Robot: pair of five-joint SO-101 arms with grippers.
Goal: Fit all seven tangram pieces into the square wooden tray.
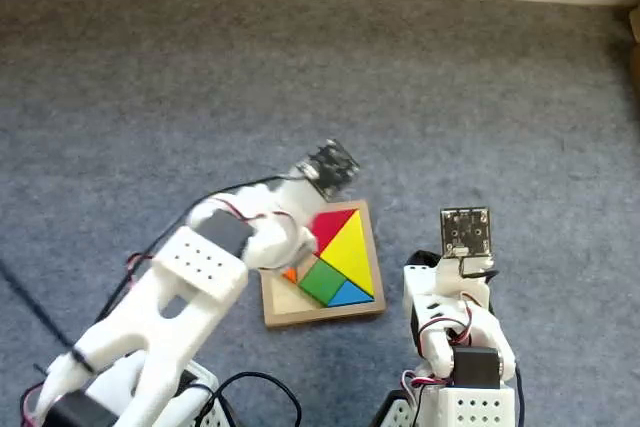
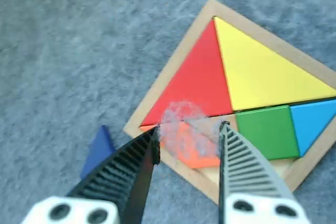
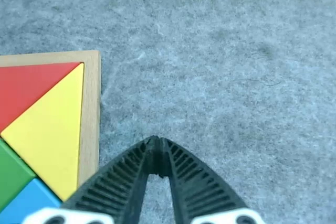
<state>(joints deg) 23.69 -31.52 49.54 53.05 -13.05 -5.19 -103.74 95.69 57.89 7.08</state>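
The left gripper [image 2: 189, 128] is nearest the lens. Its two ribbed black fingers are spread apart with nothing clamped between them. Their tips straddle the orange piece [image 2: 202, 156], which lies inside the wooden tray [image 2: 176, 64] along one edge, at the corner nearest this arm. One tip stands over the tray's rim at that corner. The other is over the plain wood between orange and the green square [image 2: 265, 132]. Whether either tip touches the wood cannot be told.

The red triangle [image 2: 197, 77] lies next to the orange piece, and the yellow triangle [image 2: 257, 72] sits flush against the red one. The light blue piece [image 2: 315, 124] sits beside the green square. A strip of bare wood shows along the tray's edge past the orange piece.

A dark blue piece [image 2: 100, 149] lies flat on the desk [image 1: 150, 77], outside the tray and just off the same corner, beside the gripper's outer finger.

The tray sits between the two arms, towards the desk's near edge. The right gripper [image 3: 156, 145] is clenched, fingertips together and holding nothing. It is above the grey cover, just off the tray's yellow-side edge.
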